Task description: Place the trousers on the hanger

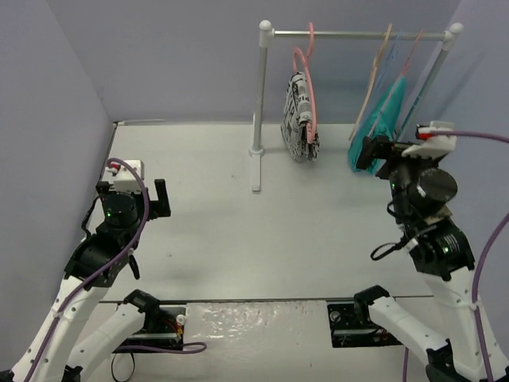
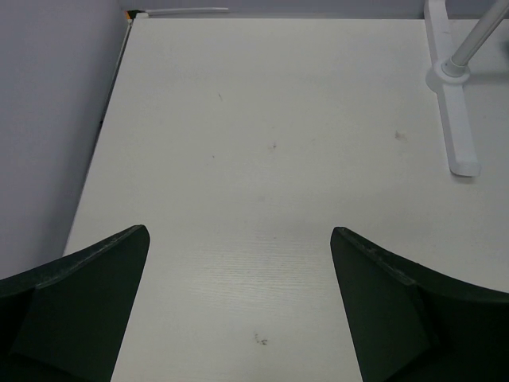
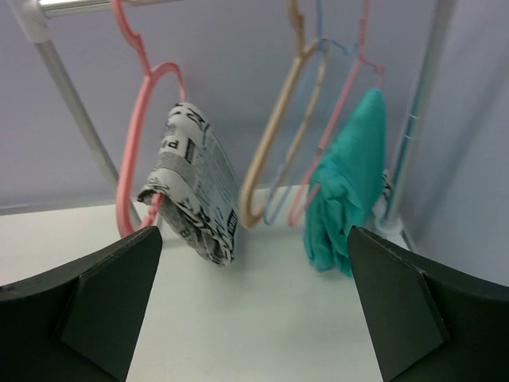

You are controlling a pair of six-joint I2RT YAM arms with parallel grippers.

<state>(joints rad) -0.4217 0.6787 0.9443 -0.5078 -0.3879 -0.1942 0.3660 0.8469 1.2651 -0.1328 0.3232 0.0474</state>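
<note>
Trousers [image 3: 195,199] hang folded over lower bar of pink hanger [image 3: 131,159], which hooks on rail [image 1: 358,34] near its left post. Drape over bar lets fabric weight hold them, so task looks done.
Right pincer [image 3: 252,231]: jaws wide apart, empty, facing trousers, not touching.
Left pincer [image 2: 238,231]: jaws apart, empty, over bare tabletop [image 2: 262,119], well apart from rack, still moving.
Hard to tell: hanger bar hidden under fabric; trouser fold unclear; blue wire hanger faint behind tan hanger [image 3: 274,151]; teal garment [image 3: 350,183] hanger partly hidden.

The trousers [image 1: 298,119] are hanging over the hanger [image 1: 312,95] on the rail [image 1: 350,34], sitting left of the other hangers [image 1: 380,68] and another garment [image 1: 386,119].
</note>
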